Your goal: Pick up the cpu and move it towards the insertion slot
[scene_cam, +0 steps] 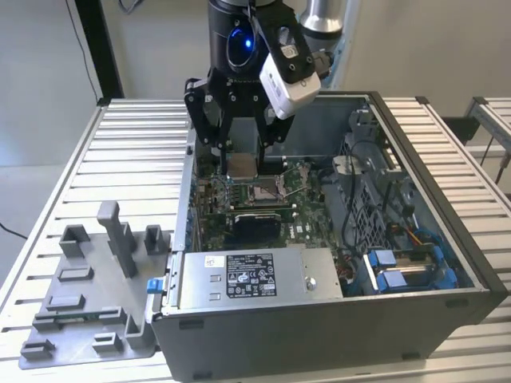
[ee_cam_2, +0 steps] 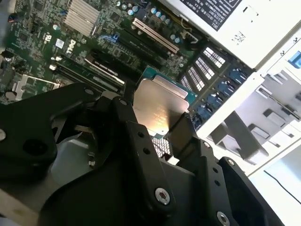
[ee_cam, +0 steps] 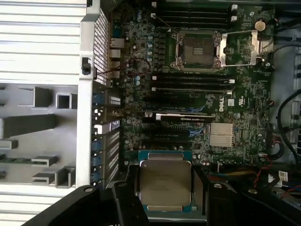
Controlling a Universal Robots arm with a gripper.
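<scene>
Your arm (scene_cam: 239, 24) drops straight down near the far edge of the bench (scene_cam: 120, 144), with its black wrist (scene_cam: 227, 48) upright and a blue light (scene_cam: 242, 40) glowing on it. A white camera box (scene_cam: 291, 68) sits tilted on the side of the wrist toward the exterior view's right. The gripper (scene_cam: 242, 155) points downward, and its two black linkage fingers (scene_cam: 209, 120) bow outward and then draw in at the tips. In both wrist views you see the fingertips (ee_cam: 201, 188) pressed against opposite edges of the cpu (ee_cam: 164, 183), which lies flat between them with its pale top facing the wrist.
</scene>
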